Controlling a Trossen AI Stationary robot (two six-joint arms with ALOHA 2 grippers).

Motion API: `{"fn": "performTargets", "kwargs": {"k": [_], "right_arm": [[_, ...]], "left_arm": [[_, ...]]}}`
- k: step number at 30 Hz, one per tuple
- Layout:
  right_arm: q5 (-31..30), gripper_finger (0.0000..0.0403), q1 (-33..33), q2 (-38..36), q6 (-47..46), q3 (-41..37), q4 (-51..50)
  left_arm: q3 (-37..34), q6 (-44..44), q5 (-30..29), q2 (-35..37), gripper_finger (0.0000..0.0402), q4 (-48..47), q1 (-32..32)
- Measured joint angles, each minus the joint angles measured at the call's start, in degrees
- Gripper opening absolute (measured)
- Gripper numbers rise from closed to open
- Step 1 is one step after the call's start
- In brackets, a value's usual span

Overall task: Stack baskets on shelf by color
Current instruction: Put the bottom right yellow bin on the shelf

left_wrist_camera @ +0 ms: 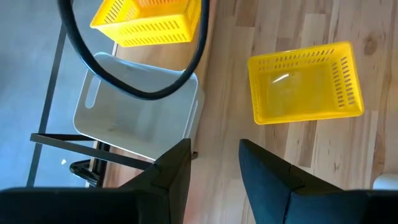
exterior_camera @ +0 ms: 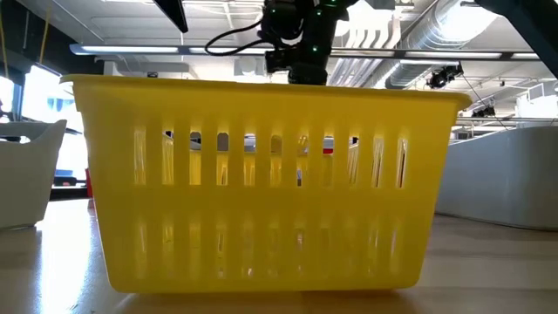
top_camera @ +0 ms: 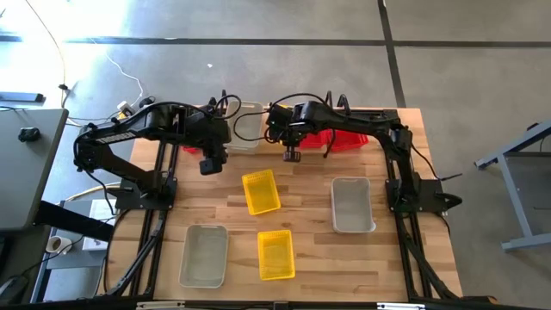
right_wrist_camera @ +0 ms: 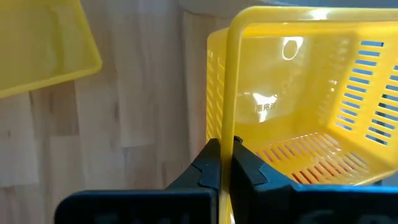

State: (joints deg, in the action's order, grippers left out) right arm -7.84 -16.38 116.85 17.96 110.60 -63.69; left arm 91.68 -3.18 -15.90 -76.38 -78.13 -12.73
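yellow basket (right_wrist_camera: 292, 124) rim clamped in right end effector (right_wrist_camera: 225, 163)

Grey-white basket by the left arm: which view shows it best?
The high view: the grey-white basket lies whole, seen from above. Left wrist view: only a bit of it shows. Low view: only an edge. Right wrist view: nothing.

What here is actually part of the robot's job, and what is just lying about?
Part of the job:
- yellow basket, its rim pinched in the right gripper
- yellow baskets on the table
- grey-white baskets
- red baskets
- left gripper, open and waiting

Just lying about:
- cables on the floor
- grey side table
- grey metal frame
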Motion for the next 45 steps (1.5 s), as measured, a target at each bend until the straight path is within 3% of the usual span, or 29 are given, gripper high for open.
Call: {"fn": "performTargets", "kwargs": {"k": [34, 45], "right_arm": [[-2.44, 0.0001, 0.62, 7.02, -0.10, 0.03, 3.83], [-2.87, 0.0085, 0.56, 7.02, -0.31, 0.03, 3.59]], "left_arm": [[0.00, 0.00, -1.29, 0.02, 0.0126, -0.02, 0.00], [0.00, 0.00, -1.27, 0.02, 0.0126, -0.02, 0.00]]}}
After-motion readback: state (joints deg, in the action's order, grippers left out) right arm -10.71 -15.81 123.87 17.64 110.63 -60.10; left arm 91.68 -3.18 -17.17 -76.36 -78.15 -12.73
